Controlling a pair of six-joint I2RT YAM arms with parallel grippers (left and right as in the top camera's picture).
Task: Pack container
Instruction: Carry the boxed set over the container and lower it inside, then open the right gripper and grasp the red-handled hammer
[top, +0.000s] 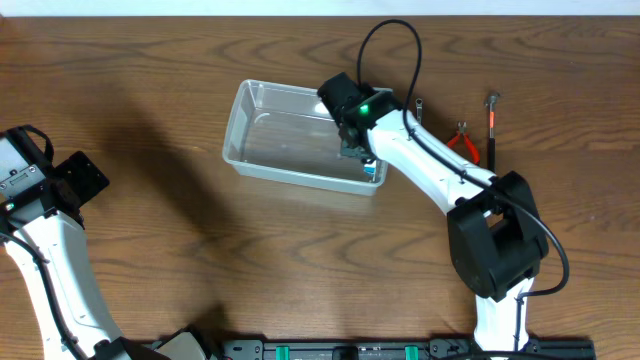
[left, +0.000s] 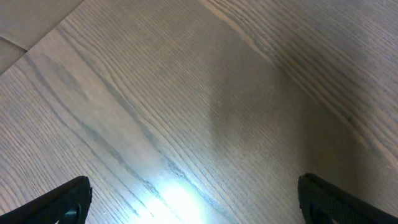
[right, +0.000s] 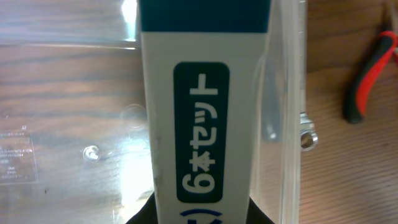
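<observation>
The clear plastic container (top: 270, 140) sits at the table's middle back. My right gripper (top: 362, 158) is over its right end, shut on a small blue-and-white box (right: 202, 112) with printed Japanese characters, held inside the container next to its right wall (right: 289, 93). The box's end shows in the overhead view (top: 369, 168). My left gripper (left: 193, 202) is open and empty above bare wood at the table's far left, where the arm (top: 40, 190) stands.
Red-handled pliers (top: 463, 141) lie right of the container and also show in the right wrist view (right: 372, 68). A red-and-black hammer (top: 492, 125) and a small wrench (top: 419, 106) lie nearby, with the wrench's end in the right wrist view (right: 308, 138).
</observation>
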